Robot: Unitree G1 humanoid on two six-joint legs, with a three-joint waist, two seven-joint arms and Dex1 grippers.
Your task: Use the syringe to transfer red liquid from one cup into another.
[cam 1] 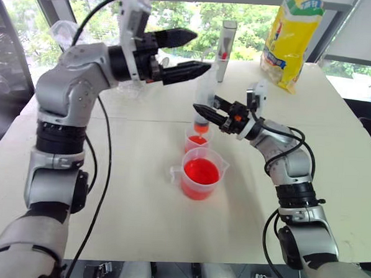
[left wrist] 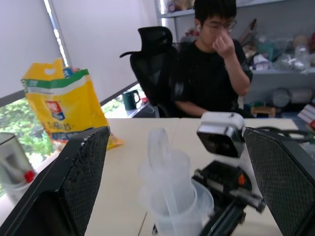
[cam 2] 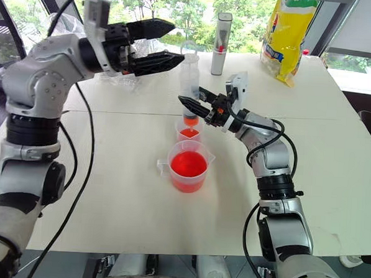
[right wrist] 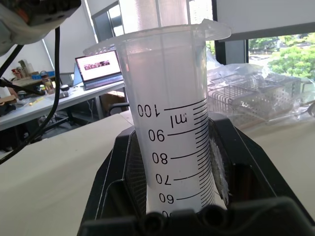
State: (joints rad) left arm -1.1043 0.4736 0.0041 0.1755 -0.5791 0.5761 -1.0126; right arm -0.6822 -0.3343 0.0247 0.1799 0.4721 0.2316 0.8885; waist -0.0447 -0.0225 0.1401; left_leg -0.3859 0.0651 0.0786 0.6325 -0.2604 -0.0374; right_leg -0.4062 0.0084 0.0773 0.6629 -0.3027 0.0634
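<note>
Table (cam 1: 137, 223): white top, bearing all items below.

Beaker (cam 1: 200, 174): clear, handled, about half full of red liquid (cam 1: 200, 171); stands near the table's middle, nearest the robot.

Cup (cam 1: 196, 139): smaller, clear, no handle; just behind the beaker, a little red liquid in its bottom.

Syringe (cam 1: 204, 96): clear barrel with printed scale, held upright, orange-red tip down over the cup's mouth. Whether the tip touches the liquid cannot be told.

Right gripper (cam 1: 205, 110): clamped on the syringe barrel from the side, fingers level, pads pressed on either side of the scale marks in the right wrist view.

Left gripper (cam 1: 189, 52): fingers spread wide, holding nothing, raised above and beside the syringe's upper end, pointing toward it.

Tube (cam 1: 226, 51): grey-white, red mark, upright at the table's far edge.

Bag (cam 1: 293, 39): yellow, upright at the far right corner.

Person (left wrist: 211, 64): seated beyond the table in the left wrist view, hand at face.
</note>
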